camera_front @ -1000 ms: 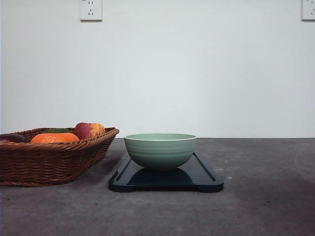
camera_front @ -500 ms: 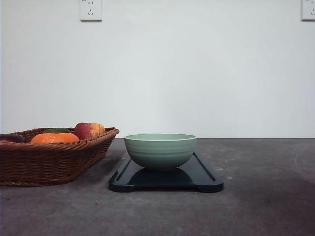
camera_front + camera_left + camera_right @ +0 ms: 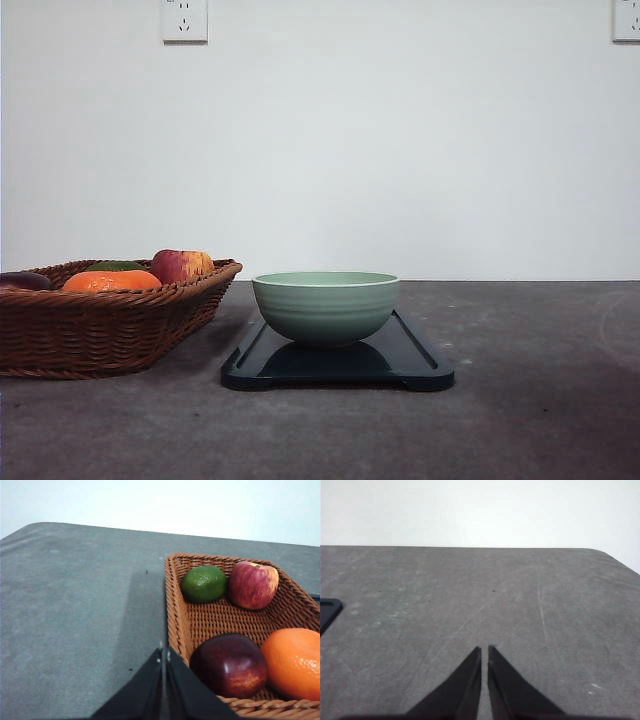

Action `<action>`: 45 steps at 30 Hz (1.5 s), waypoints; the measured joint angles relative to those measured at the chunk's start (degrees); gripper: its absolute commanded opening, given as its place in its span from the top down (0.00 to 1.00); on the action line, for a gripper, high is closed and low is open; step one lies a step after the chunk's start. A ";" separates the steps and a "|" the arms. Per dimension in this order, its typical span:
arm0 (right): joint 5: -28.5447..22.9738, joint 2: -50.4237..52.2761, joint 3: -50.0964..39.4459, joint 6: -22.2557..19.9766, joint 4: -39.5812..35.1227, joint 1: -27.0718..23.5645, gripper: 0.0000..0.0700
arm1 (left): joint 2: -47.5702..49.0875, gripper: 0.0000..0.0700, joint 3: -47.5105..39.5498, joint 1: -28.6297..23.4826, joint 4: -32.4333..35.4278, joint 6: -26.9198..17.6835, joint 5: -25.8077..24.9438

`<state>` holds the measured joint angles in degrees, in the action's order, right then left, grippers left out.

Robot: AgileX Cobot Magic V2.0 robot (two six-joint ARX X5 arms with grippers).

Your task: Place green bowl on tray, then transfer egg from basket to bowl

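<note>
- The green bowl [image 3: 326, 306] already sits on the tray [image 3: 415, 360], so I think the egg step comes next.
- The left end effector [image 3: 164, 655] has its two black tips pressed together, holding nothing. It hangs just outside the rim of the basket [image 3: 172, 605], by the near corner.
- From that end effector, the fruit lies just across the rim: a dark red apple [image 3: 229, 664] closest, an orange [image 3: 294, 662] past it, then a lime [image 3: 204, 583] and a red-yellow apple [image 3: 253, 584] further ahead.
- I cannot see the egg in the basket, so I cannot tell which way it points.
- The right end effector [image 3: 484, 652] is also closed and empty, over bare tabletop [image 3: 480, 595], with a tray corner off to one side.
- The left arm looks much nearer the basket, so it should do the reach.
- Nothing in the front view has moved since the earlier frames.
</note>
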<state>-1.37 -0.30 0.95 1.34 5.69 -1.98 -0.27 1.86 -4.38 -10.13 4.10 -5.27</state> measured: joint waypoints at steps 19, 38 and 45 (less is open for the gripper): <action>0.00 0.00 0.00 0.00 0.00 0.00 0.98 | 0.00 1.00 0.01 0.01 0.00 0.00 -0.01; 0.00 0.00 0.00 0.00 0.00 0.00 0.98 | 0.00 1.00 0.01 0.01 0.00 0.00 -0.01; 0.00 0.00 0.00 0.00 0.00 0.00 0.98 | 0.00 1.00 0.01 0.01 0.00 0.00 -0.01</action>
<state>-1.37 -0.30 0.95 1.34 5.69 -1.98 -0.27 1.87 -4.37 -10.13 4.10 -5.28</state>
